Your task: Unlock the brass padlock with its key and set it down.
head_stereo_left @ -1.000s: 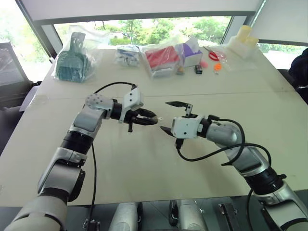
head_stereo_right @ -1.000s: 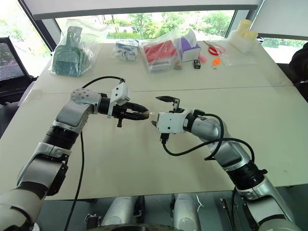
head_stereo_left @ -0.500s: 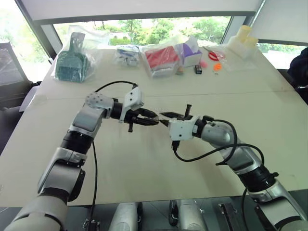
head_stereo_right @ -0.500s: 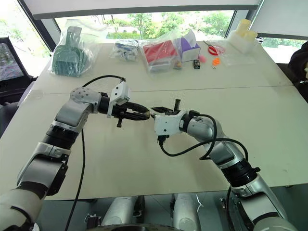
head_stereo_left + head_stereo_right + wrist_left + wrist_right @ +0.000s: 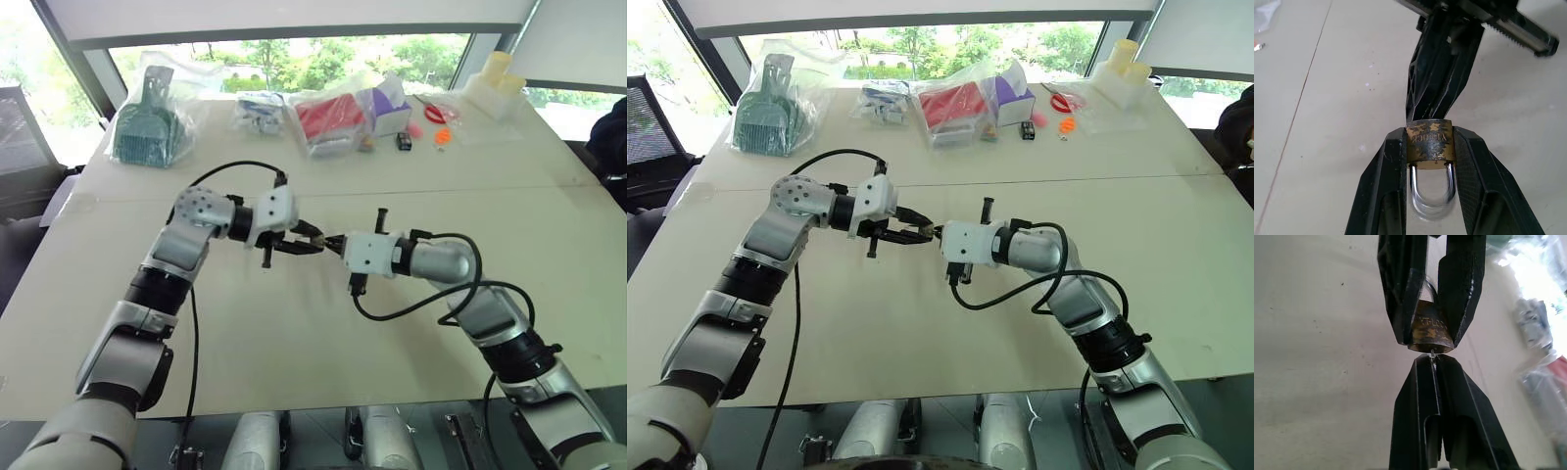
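The brass padlock (image 5: 1430, 142) is pinched by its sides between my left gripper's (image 5: 1430, 133) fingertips, above the middle of the table, its silvery shackle (image 5: 1431, 196) pointing back toward the wrist. My right gripper (image 5: 1433, 360) faces it from the other side, fingers pressed together tip to tip against the padlock's (image 5: 1431, 328) bottom face. A thin silvery sliver of the key (image 5: 1432, 354) shows between those tips and the lock. In the left eye view the left gripper (image 5: 312, 242) and right gripper (image 5: 336, 244) meet nose to nose.
Along the table's far edge lie a bagged green dustpan (image 5: 147, 122), a bag with a red item (image 5: 328, 117), a purple box (image 5: 388, 106), red scissors (image 5: 436, 113) and a yellow container (image 5: 498, 78). A seam (image 5: 470, 188) crosses the tabletop behind the grippers.
The right gripper, open a second ago, has shut and slid left until its tips meet the padlock. The left wrist has rolled while holding its place.
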Tool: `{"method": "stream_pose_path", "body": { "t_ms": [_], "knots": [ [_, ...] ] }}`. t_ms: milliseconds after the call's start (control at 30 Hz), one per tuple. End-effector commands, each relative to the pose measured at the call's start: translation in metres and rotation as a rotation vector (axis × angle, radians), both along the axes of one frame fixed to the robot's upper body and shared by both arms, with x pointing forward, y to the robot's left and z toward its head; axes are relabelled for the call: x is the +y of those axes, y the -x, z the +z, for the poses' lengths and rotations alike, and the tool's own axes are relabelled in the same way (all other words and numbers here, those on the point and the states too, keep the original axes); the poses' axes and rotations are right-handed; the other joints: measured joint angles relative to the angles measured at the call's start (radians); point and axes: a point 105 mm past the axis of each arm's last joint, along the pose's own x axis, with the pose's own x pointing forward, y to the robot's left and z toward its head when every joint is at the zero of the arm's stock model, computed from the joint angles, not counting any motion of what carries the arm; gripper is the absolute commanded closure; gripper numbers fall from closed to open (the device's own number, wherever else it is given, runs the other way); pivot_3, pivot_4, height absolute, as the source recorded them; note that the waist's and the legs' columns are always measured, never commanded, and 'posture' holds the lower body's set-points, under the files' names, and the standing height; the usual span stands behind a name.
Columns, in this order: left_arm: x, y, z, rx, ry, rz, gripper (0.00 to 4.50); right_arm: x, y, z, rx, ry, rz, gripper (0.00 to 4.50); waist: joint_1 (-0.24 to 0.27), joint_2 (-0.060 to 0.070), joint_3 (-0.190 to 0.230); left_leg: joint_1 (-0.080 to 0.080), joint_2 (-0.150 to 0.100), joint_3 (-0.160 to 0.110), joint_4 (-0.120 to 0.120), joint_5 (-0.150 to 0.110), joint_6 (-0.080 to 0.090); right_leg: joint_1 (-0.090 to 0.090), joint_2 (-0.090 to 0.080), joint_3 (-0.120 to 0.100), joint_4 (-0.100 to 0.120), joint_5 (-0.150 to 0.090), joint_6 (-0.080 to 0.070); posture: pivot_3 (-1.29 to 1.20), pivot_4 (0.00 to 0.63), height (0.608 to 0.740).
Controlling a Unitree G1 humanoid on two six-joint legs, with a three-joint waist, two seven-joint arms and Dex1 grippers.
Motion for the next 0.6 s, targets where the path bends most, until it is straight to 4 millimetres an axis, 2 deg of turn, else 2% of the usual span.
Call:
{"method": "stream_pose_path", "body": {
  "t_ms": [33, 100, 233, 367, 467, 600],
  "knots": [
    [-0.007, -0.001, 0.013, -0.159, 0.013, -0.039, 3.76, 0.018, 0.01, 0.014, 0.069, -0.017, 0.092, 4.45, 0.0, 0.0, 0.0, 0.0, 0.0, 0.0, 0.0, 0.0, 0.0, 0.0, 0.0, 0.0, 0.0, 0.0, 0.0, 0.0, 0.15, 0.74],
    [-0.008, -0.001, 0.015, -0.178, 0.019, -0.046, 3.76, 0.021, 0.006, 0.019, 0.063, -0.014, 0.088, 4.45, 0.001, 0.0, 0.0, 0.0, 0.0, 0.0, 0.0, 0.0, 0.0, 0.0, 0.0, 0.0, 0.0, 0.0, 0.0, 0.0, 0.15, 0.74],
    [-0.005, -0.004, 0.015, -0.095, 0.051, -0.013, 3.76, 0.022, -0.005, 0.033, -0.179, 0.031, 0.084, 4.45, 0.0, 0.0, 0.0, 0.0, 0.0, 0.0, 0.0, 0.0, 0.0, 0.0, 0.0, 0.0, 0.0, 0.0, 0.0, 0.0, 0.15, 0.74],
    [0.002, -0.007, 0.023, 0.097, 0.14, 0.038, 3.76, 0.011, -0.006, 0.024, -0.385, 0.145, 0.107, 4.45, 0.0, 0.0, 0.0, 0.0, 0.0, 0.0, 0.0, 0.0, 0.0, 0.0, 0.0, 0.0, 0.0, 0.0, 0.0, 0.0, 0.15, 0.74],
    [0.011, -0.003, 0.022, 0.186, 0.116, 0.029, 3.76, 0.004, -0.001, 0.019, -0.511, 0.161, 0.136, 3.6, -0.001, 0.0, 0.0, 0.0, 0.0, 0.001, 0.0, 0.0, 0.0, 0.0, 0.0, 0.0, 0.0, 0.0, 0.001, 0.0, 0.15, 0.74],
    [0.014, -0.001, 0.025, 0.236, 0.116, 0.026, 3.76, 0.002, 0.004, 0.026, -0.647, 0.132, 0.159, 1.44, -0.003, 0.0, 0.0, 0.0, 0.0, 0.001, 0.0, 0.0, -0.001, 0.0, 0.0, 0.0, 0.0, 0.0, 0.001, 0.0, 0.15, 0.74]
  ]
}}
